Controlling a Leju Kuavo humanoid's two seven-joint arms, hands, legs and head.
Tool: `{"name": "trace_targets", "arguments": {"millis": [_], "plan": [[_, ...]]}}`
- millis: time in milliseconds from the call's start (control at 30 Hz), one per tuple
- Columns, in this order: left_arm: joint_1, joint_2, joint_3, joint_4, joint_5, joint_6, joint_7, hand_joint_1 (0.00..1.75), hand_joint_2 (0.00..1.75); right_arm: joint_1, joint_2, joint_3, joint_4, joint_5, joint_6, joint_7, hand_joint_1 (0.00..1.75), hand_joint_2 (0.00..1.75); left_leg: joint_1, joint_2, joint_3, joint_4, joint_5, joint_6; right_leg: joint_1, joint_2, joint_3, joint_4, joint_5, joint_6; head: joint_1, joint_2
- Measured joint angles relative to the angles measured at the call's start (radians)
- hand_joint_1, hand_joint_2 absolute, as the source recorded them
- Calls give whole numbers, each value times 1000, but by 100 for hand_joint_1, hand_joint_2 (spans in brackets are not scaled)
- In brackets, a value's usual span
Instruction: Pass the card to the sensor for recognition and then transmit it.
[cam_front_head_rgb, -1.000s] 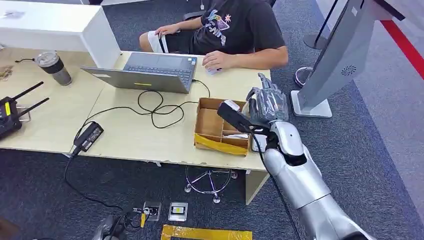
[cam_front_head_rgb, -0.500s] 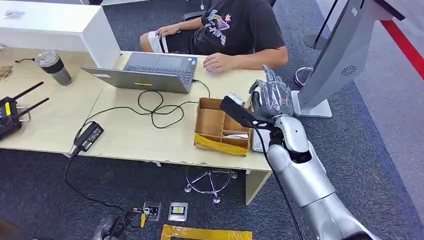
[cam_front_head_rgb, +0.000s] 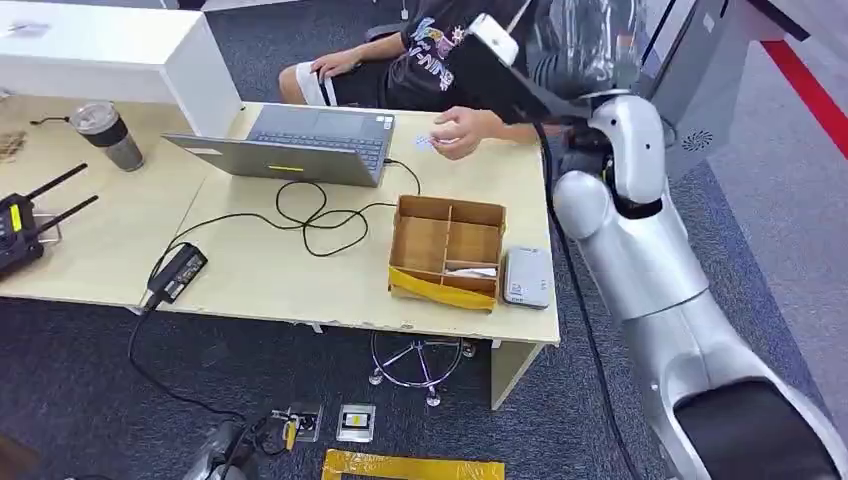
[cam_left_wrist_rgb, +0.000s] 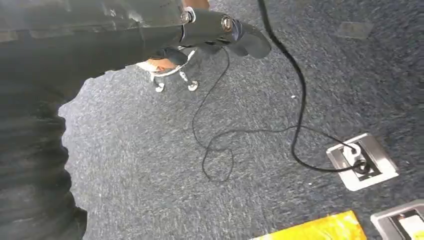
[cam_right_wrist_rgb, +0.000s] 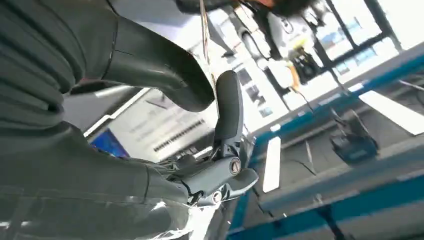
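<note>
My right hand (cam_front_head_rgb: 585, 45) is raised high above the table's far right corner, close to the grey kiosk (cam_front_head_rgb: 690, 110). In the right wrist view the hand (cam_right_wrist_rgb: 165, 125) pinches a thin card (cam_right_wrist_rgb: 207, 45), seen edge-on, between the thumb and a dark finger (cam_right_wrist_rgb: 228, 107). The white card sensor (cam_front_head_rgb: 527, 277) lies on the table beside the cardboard box (cam_front_head_rgb: 445, 250), well below the hand. My left hand (cam_left_wrist_rgb: 200, 25) hangs over the carpet, fingers loosely extended, holding nothing.
A seated person (cam_front_head_rgb: 470, 60) is behind the table, one hand (cam_front_head_rgb: 462, 130) on it near a small card. A laptop (cam_front_head_rgb: 300, 145), cables, a power adapter (cam_front_head_rgb: 178, 272), a cup (cam_front_head_rgb: 108, 135) and a radio (cam_front_head_rgb: 15, 225) sit further left.
My right arm has swung up from the box and the sensor to high above the table's far right corner. The person's hand has shifted slightly.
</note>
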Motion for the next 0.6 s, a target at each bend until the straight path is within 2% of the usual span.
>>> {"name": "trace_targets", "arguments": {"millis": [167, 267, 433, 600], "plan": [[-12, -11, 0, 0, 7, 1, -1, 0, 175, -130, 44, -2, 102, 31, 15, -6, 175, 175, 0, 0, 0, 0, 0, 0, 0, 0, 0, 0, 0, 0, 0, 0], [-17, -18, 0, 0, 17, 3, -13, 0, 175, -179, 68, 3, 183, 81, 73, 13, 175, 175, 0, 0, 0, 0, 0, 0, 0, -1, 0, 0, 0, 0, 0, 0], [-23, -30, 0, 0, 24, 6, -23, 0, 175, -194, 85, 10, 292, 159, 141, 60, 175, 175, 0, -1, -1, 0, 1, 0, 0, -1, 0, 0, 0, 0, 0, 0], [-25, -33, 0, 0, 24, 6, -24, 0, 175, -194, 85, 24, 352, 175, 146, 64, 175, 175, 0, -1, 0, 0, 1, 0, 0, -1, 0, 0, 0, 0, 0, 0]]}}
